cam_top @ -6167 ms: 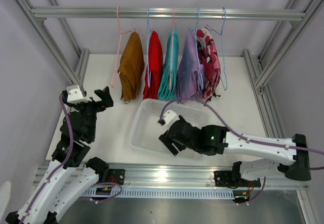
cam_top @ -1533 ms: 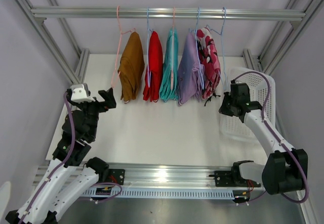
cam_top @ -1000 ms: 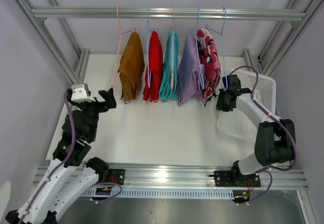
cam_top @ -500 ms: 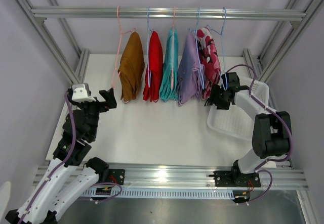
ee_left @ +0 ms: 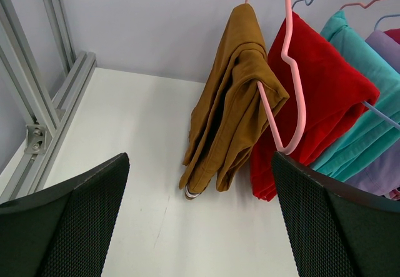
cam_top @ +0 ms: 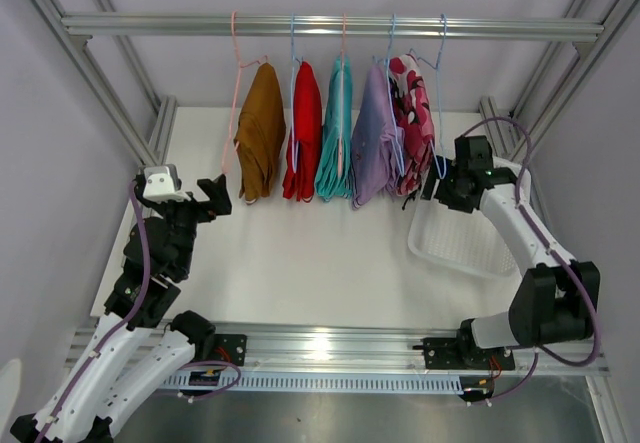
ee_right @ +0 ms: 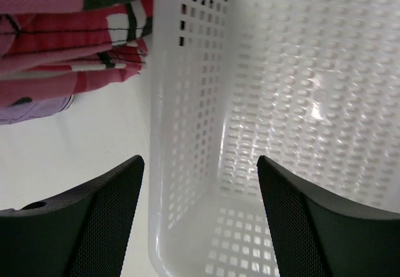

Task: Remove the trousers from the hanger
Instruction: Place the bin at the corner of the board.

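Right wrist: right gripper [ee_right: 199, 164] spread wide astride the basket [ee_right: 181, 70] wall.

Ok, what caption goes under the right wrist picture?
Open right hand straddling a wall of the white basket, pink camouflage trousers beside it.

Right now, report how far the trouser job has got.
Done: nothing is off yet. The white perforated plastic basket sits at the right of the white table. The mustard-brown pair, red pair, teal pair, lilac pair and pink camouflage pair all hang on wire hangers. In hand: the right tool stands open over the basket's wall, gripping nothing; the left tool is open, facing the mustard-brown pair. Left: all five.
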### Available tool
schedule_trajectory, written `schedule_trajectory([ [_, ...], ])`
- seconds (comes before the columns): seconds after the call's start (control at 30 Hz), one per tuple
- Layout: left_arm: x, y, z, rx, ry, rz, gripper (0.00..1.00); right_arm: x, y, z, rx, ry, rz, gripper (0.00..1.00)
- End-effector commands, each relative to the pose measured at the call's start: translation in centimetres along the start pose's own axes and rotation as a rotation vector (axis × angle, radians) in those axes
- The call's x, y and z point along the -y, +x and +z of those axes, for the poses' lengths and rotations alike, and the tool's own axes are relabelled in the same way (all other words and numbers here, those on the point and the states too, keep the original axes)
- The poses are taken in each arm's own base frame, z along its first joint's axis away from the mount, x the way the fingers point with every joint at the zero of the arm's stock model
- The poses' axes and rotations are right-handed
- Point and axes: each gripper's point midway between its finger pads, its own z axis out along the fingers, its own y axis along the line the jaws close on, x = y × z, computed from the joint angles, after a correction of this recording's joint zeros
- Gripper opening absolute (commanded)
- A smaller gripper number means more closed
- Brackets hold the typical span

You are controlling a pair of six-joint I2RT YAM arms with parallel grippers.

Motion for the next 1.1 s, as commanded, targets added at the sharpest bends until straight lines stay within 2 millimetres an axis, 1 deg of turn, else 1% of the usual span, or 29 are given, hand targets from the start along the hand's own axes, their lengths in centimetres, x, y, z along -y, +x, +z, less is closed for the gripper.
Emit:
schedule_trajectory([
  [0.0, 0.7, -1.4, -0.2, 0.028, 0.036, -0.002, 0.99, 1.8, -0.9, -3.0, 0.067, 0.075, 0.058, 0.78],
  [0.03, 0.7, -1.4, -0.2, 0.03, 0.036, -0.003, 0.99, 1.9, -0.8, -3.4, 0.077, 0.081, 0.07, 0.78],
  [0.07, 0.7, -1.4, -0.2, 0.028, 0.039, -0.002, 0.99, 2.1, -1.2, -4.6, 0.115, 0.083, 0.077, 0.78],
  [0.13, 0.7, -1.3, -0.2, 0.025, 0.04, -0.002, 0.99, 2.6, -1.0, -5.8, 0.131, 0.104, 0.1, 0.77],
  [0.17, 0.8, -1.5, -0.3, 0.03, 0.042, -0.005, 1.0, 2.9, -0.9, -7.1, 0.158, 0.115, 0.106, 0.77],
  [0.2, 0.7, -1.5, -0.3, 0.03, 0.041, -0.005, 1.0, 3.1, -0.8, -7.6, 0.169, 0.118, 0.116, 0.77],
  [0.27, 0.8, -1.5, -0.3, 0.03, 0.042, -0.005, 1.0, 3.7, 0.2, -8.3, 0.174, 0.137, 0.138, 0.75],
  [0.3, 0.8, -1.5, -0.3, 0.03, 0.044, -0.005, 0.99, 4.0, 0.8, -9.2, 0.18, 0.138, 0.149, 0.71],
  [0.33, 0.8, -1.4, -0.3, 0.028, 0.047, -0.006, 0.99, 4.3, 1.8, -9.0, 0.166, 0.142, 0.169, 0.68],
  [0.37, 0.8, -1.5, -0.3, 0.031, 0.047, -0.007, 0.99, 4.4, 2.3, -9.2, 0.166, 0.14, 0.18, 0.65],
  [0.4, 0.9, -1.7, -0.4, 0.033, 0.049, -0.01, 0.99, 4.5, 3.0, -9.5, 0.164, 0.136, 0.187, 0.58],
  [0.47, 0.9, -1.6, -0.4, 0.029, 0.053, -0.011, 0.99, 4.7, 4.2, -10.4, 0.184, 0.124, 0.221, 0.49],
  [0.5, 0.9, -1.6, -0.4, 0.03, 0.053, -0.012, 1.0, 4.6, 4.6, -10.6, 0.191, 0.114, 0.227, 0.43],
  [0.53, 1.0, -1.7, -0.4, 0.031, 0.055, -0.014, 0.99, 4.6, 4.7, -11.4, 0.22, 0.092, 0.237, 0.39],
  [0.6, 1.0, -1.7, -0.4, 0.031, 0.059, -0.015, 0.99, 4.7, 5.8, -11.8, 0.202, 0.096, 0.256, 0.29],
  [0.63, 1.0, -1.7, -0.5, 0.031, 0.059, -0.015, 0.99, 4.8, 6.0, -12.2, 0.207, 0.094, 0.264, 0.28],
  [0.7, 1.0, -1.8, -0.5, 0.032, 0.06, -0.017, 0.99, 4.7, 7.2, -12.3, 0.176, 0.093, 0.281, 0.25],
  [0.77, 1.0, -1.9, -0.6, 0.033, 0.061, -0.02, 0.99, 5.0, 8.0, -12.5, 0.169, 0.119, 0.294, 0.25],
  [0.87, 1.1, -1.9, -0.6, 0.034, 0.065, -0.022, 1.0, 6.3, 8.7, -12.6, 0.189, 0.179, 0.349, 0.27],
  [0.93, 1.1, -1.9, -0.6, 0.034, 0.065, -0.022, 0.99, 7.0, 8.7, -13.1, 0.235, 0.198, 0.408, 0.29],
  [1.0, 1.1, -1.9, -0.7, 0.035, 0.068, -0.026, 1.0, 7.7, 9.2, -13.7, 0.256, 0.222, 0.447, 0.29],
  [1.07, 1.2, -1.9, -0.7, 0.034, 0.071, -0.026, 1.0, 7.8, 10.0, -13.5, 0.244, 0.219, 0.489, 0.31],
])
